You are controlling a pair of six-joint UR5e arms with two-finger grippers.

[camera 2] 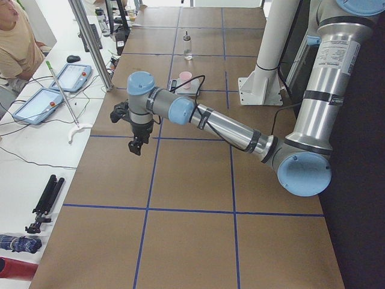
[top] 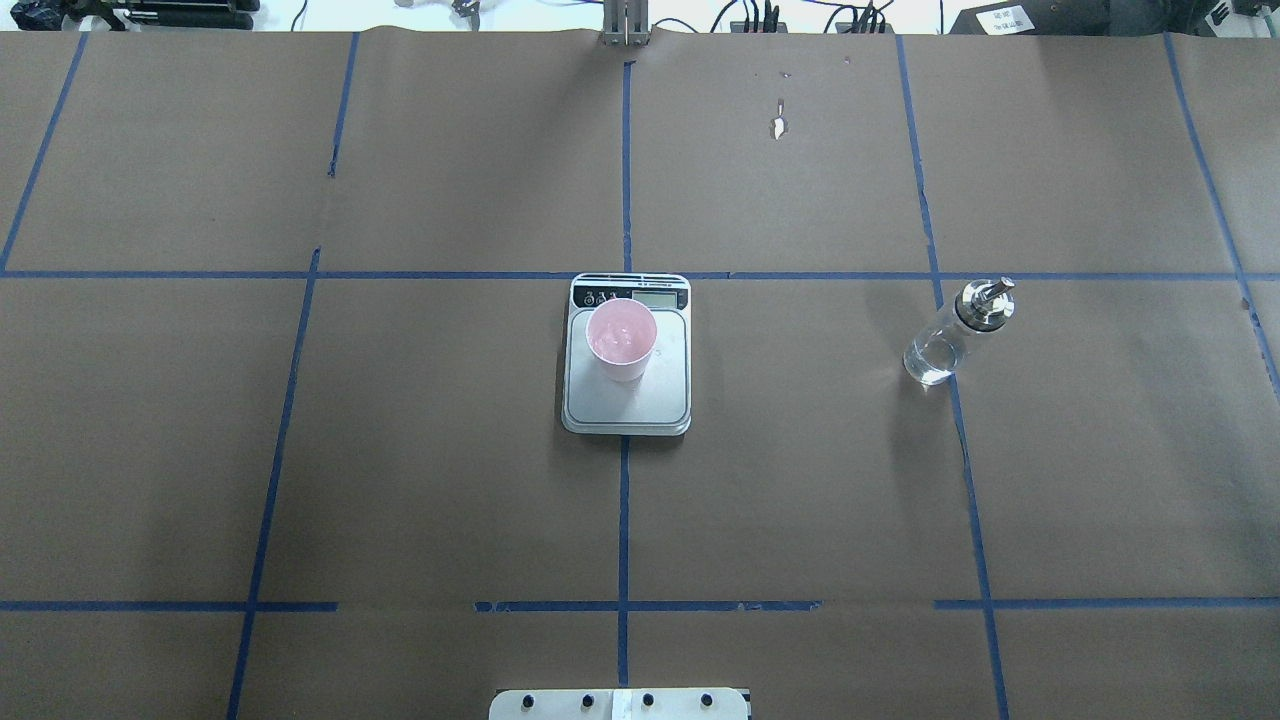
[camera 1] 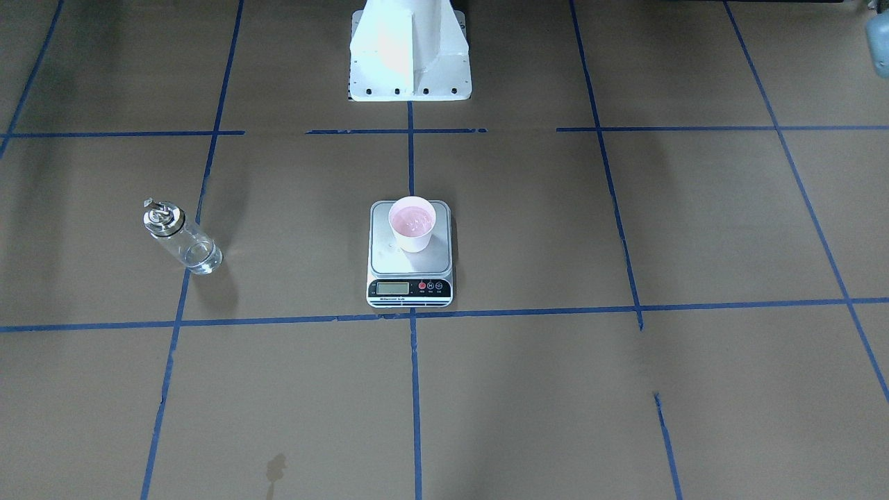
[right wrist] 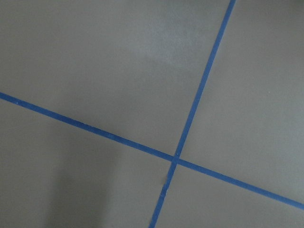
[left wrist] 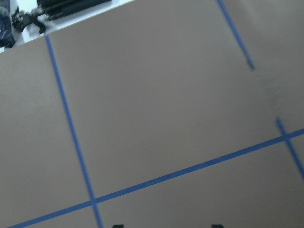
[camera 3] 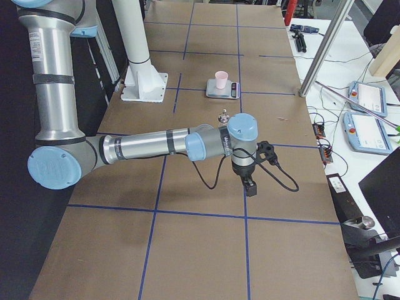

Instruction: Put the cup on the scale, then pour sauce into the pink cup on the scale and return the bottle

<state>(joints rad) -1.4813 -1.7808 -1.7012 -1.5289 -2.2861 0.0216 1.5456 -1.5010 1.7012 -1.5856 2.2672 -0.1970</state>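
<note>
Looks finished: cup (top: 621,340) upright on scale (top: 627,405), apparently holding liquid; bottle (top: 935,352) upright, well apart on robot's right. Left gripper (camera 2: 135,149) is part open, empty; cannot tell whether right gripper (camera 3: 250,190) gapes or grips. Park arms clear of scale.

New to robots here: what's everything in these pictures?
table: one, brown, crossed by blue tape
scale: one, silver-grey with black front strip, table centre
cup: one, pale pink, upright on the scale
bottle: one, clear glass, silver spout, upright on the robot's right side
tablets: two, blue-edged, on the white bench
person: one, partly seen beside that bench
pedestal: one, white, robot's base
left gripper: one, black, above bare table; part open, empty
right gripper: one, black, above bare table; open or shut unclear
</note>
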